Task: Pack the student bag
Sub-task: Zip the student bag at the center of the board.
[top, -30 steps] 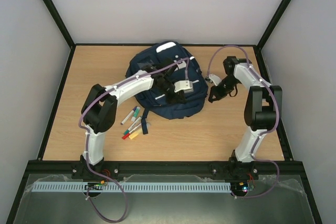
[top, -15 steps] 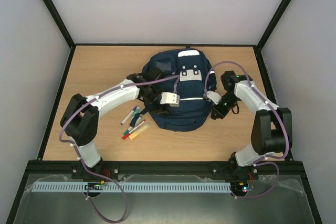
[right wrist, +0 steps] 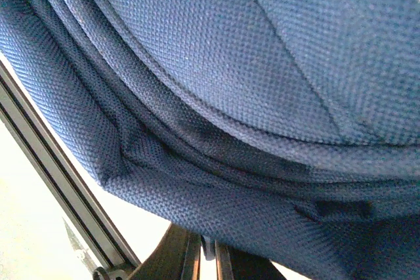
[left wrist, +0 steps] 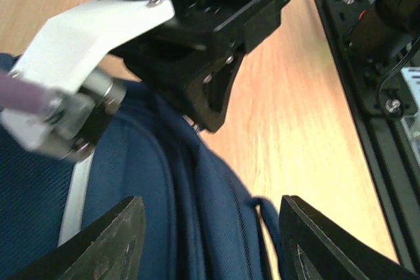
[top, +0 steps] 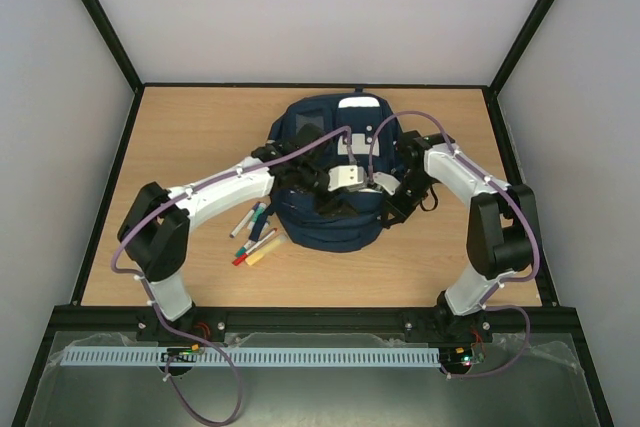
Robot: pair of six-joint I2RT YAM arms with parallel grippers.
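Navy, one student bag [top: 330,232], one wooden table [top: 190,132]

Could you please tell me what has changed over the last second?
The student bag turned clockwise and shifted slightly right. The left gripper moved right across its front; the right gripper came in from beside the bag onto its right edge. The pens on the table stayed put.

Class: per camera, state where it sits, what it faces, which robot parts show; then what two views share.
Top external: above and behind, looking down on table, bag, left arm, right arm.
Left wrist: above bag; own open fingers, right gripper ahead.
Right wrist: close against bag; own fingers at bottom.
Shared: top and left wrist both show right gripper.
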